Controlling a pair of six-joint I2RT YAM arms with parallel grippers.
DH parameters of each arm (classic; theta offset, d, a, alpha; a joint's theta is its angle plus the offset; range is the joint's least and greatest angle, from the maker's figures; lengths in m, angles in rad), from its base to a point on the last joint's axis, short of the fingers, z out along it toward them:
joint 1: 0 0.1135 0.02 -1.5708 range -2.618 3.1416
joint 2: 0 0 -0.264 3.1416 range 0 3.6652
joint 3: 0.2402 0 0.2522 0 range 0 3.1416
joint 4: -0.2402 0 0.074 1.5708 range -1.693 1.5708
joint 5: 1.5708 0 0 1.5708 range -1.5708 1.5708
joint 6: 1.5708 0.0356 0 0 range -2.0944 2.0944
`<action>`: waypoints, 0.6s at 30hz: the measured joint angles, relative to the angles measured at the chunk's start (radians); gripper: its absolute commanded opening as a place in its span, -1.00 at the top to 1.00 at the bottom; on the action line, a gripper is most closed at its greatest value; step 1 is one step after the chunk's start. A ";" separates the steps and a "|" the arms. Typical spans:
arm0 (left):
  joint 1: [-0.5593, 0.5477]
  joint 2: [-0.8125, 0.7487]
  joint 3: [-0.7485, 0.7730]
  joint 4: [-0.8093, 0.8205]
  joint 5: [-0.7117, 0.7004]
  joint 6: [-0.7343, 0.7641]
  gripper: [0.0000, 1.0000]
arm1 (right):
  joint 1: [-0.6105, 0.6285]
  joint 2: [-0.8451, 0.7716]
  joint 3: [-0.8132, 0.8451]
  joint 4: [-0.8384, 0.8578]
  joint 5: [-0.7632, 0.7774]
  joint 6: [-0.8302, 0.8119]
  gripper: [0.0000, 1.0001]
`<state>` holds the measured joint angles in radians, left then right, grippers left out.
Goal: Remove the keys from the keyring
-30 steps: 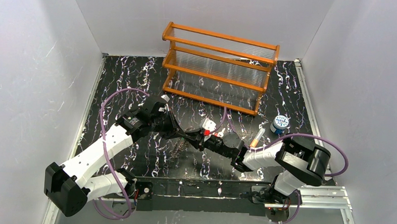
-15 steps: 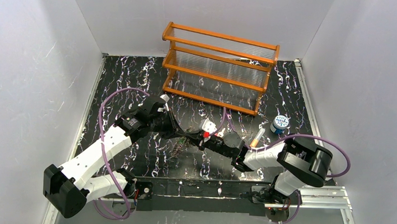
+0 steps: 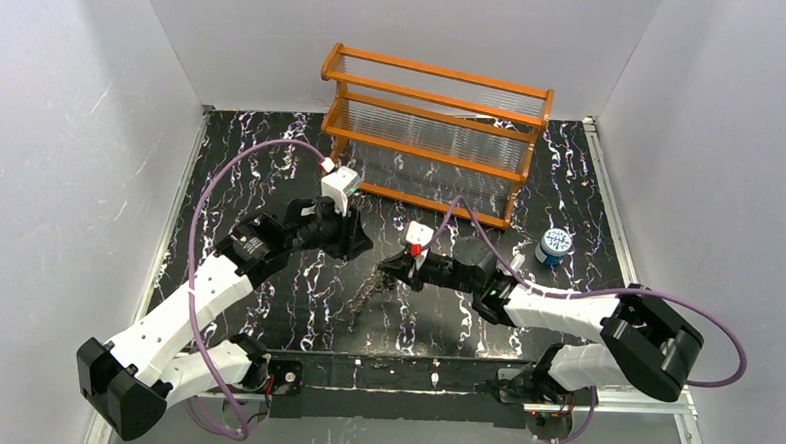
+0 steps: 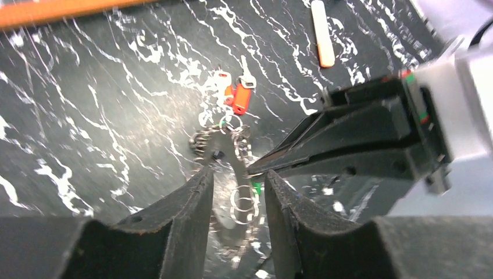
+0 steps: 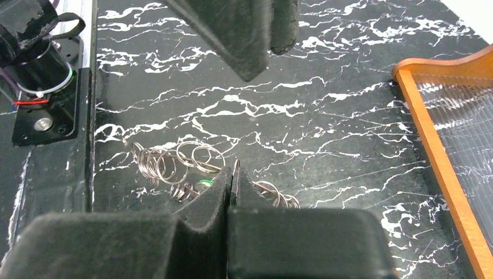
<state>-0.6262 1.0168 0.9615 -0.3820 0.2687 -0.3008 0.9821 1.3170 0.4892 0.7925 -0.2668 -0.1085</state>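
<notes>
Two grippers: the left gripper [image 4: 239, 177] and the right gripper [image 5: 232, 170] are seen almost tip to tip over the key bunch, on the near side of the wooden rack [image 3: 427, 153].
Left gripper: its jaws are seen partly open, with a clear gap between the black pads. Nothing is held, and rings hanging from the right gripper show through the gap.
Right gripper: it is closed tight, with its tips well above the table, holding the bunch up. Whether it pinches a ring or a key cannot be told.
Keyring [image 4: 216, 144]: a flat dark-grey metal ring with a toothed outer edge is seen hanging from the right gripper in front of the rack, between the two grippers.
Keys [image 4: 240, 97]: two small keys with red on their plastic heads are seen just on the rack side of the keyring, apparently lying loose on the table. A speck of green plastic is seen at the right gripper's tips.
Small rings [image 5: 174, 163]: thin bright wire loops are tangled in a chain, and are judged likely to slide and snag.
Table surface: black and glossy, with white marble veins.
Step in hand: judged partway, with the bunch being held up by the right gripper. Two keys are seen free.
Next move: a firm pinch on one key or its ring is called for while the keyring is steadied, after which the key can be worked off round the split.
</notes>
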 measured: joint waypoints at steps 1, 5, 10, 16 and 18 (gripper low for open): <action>0.000 -0.009 -0.017 0.026 0.010 0.063 0.22 | -0.013 -0.009 0.012 -0.036 -0.021 0.000 0.97; 0.000 -0.034 -0.074 0.100 0.065 0.278 0.16 | -0.083 -0.026 0.074 -0.190 -0.134 -0.002 0.97; 0.000 -0.050 -0.124 0.166 0.177 0.515 0.06 | -0.159 -0.027 0.151 -0.337 -0.275 -0.027 0.97; 0.000 -0.050 -0.172 0.215 0.322 0.713 0.10 | -0.171 -0.026 0.236 -0.460 -0.394 -0.091 0.97; 0.000 -0.044 -0.182 0.228 0.360 0.754 0.20 | -0.171 -0.026 0.241 -0.481 -0.422 -0.106 0.97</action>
<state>-0.6262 0.9730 0.7799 -0.1543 0.6292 0.4530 0.8116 1.2911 0.7307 0.3119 -0.6888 -0.2142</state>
